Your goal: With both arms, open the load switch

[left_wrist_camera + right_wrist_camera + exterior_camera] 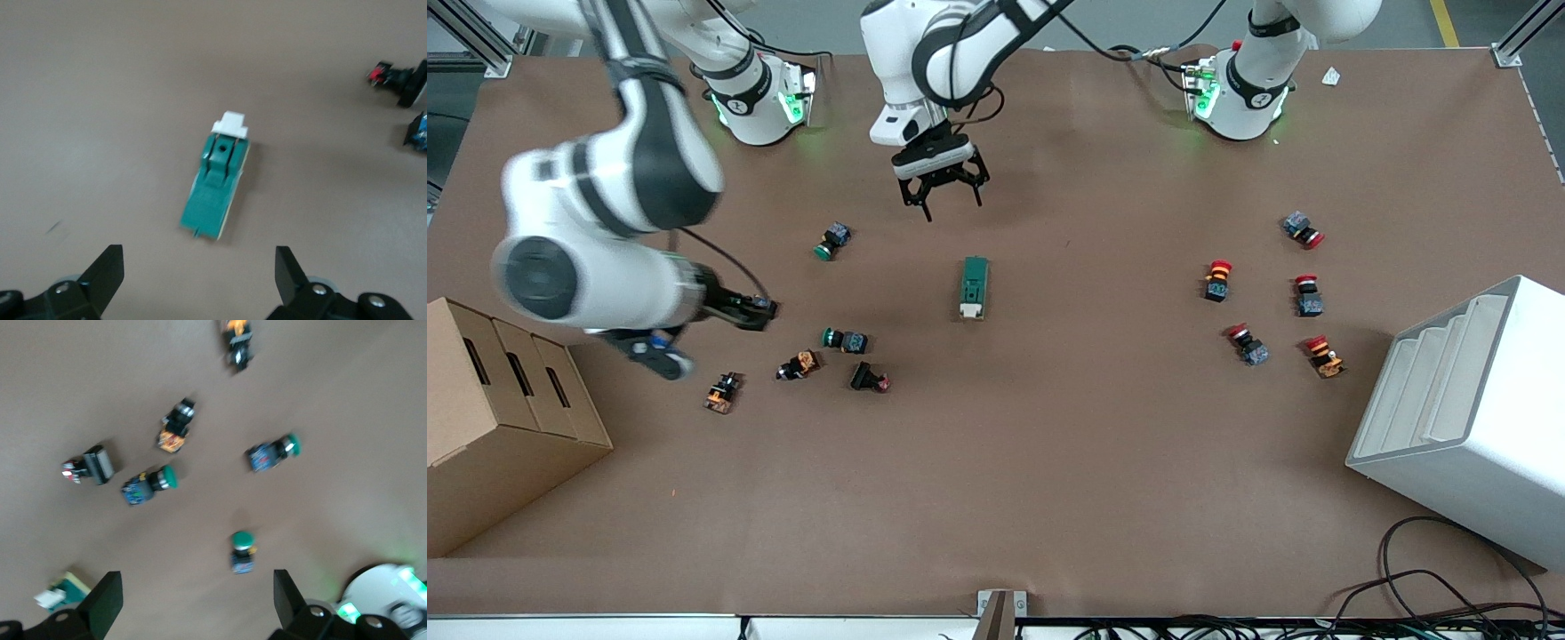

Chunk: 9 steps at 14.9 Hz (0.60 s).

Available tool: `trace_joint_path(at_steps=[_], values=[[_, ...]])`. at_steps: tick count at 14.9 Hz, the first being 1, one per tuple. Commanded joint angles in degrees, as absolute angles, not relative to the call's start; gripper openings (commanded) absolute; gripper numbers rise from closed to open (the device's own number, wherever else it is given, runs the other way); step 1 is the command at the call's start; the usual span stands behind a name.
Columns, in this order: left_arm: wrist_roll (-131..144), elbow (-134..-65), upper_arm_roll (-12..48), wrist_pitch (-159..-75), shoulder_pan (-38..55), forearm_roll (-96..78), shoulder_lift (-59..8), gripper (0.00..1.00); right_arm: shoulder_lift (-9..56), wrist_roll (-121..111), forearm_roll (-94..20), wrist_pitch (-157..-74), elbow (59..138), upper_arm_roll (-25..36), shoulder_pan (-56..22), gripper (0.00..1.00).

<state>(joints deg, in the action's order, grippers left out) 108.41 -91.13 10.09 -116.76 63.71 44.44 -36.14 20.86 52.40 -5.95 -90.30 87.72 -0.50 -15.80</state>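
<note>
We see the load switch lying flat near the middle of the brown surface — a dark-green oblong block with a white toggle piece at the end nearer the front camera. In the left wrist view it shows a raised green ridge along its top with a small round hole by the white end.

The left gripper hangs over bare surface just short of the switch, jaws spread wide and holding nothing. The right gripper hovers over the green-capped push buttons toward the right arm's end; its jaws are parted and empty in the right wrist view. There the switch is at the lower left, beside the left finger — its white toggle and part of its green body show.
</note>
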Motion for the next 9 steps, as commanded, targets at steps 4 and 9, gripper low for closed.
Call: trace_joint_path(at_steps=[4,9], values=[[125.2,-99.5,9.9,-120.8,64.6,69.7,-40.4,0.99,30.8,75.4,-11.9,-95.9,84.3,-0.1,-22.7,1.0],[145.9,-106.1,9.8,-121.6,64.4,92.5,-43.4,0.99,42.3,94.3,-12.0,-99.6,76.6,-0.1,-31.2,1.0]])
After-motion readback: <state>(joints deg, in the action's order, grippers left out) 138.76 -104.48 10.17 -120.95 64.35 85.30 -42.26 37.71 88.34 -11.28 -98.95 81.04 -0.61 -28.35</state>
